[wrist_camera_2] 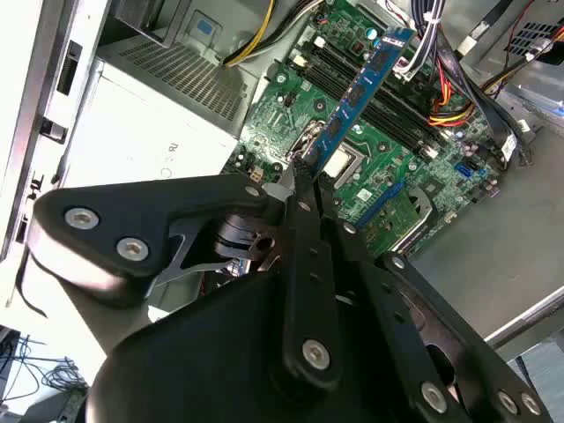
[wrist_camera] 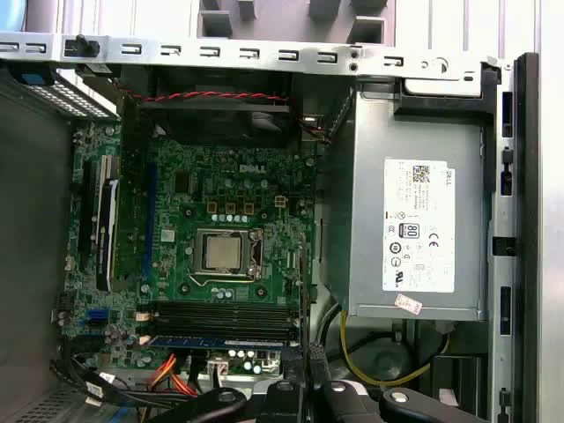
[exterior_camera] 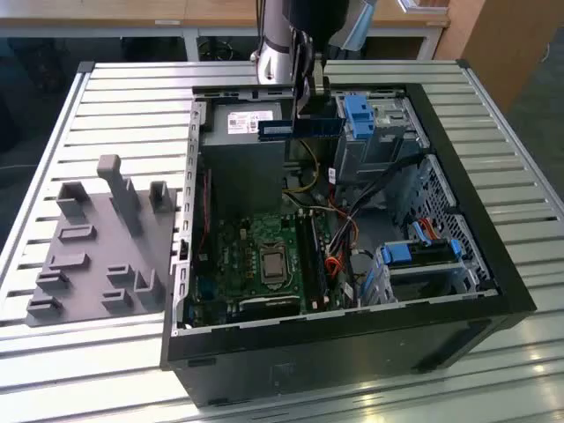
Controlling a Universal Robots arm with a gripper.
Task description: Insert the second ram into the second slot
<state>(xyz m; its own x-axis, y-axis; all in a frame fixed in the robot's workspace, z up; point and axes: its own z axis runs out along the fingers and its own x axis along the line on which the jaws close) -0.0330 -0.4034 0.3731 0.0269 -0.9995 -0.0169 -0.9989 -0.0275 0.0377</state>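
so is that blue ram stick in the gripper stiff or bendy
Probably stiff: the ram stick juts straight out past the gripper without sagging. It is likely light, being thin and flat. With that much overhang, it may pivot or slip in the grip if its free end is pushed.

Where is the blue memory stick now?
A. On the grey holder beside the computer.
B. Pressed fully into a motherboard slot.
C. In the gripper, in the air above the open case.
C: the gripper is shut on the second ram; the exterior view shows it well above the motherboard.
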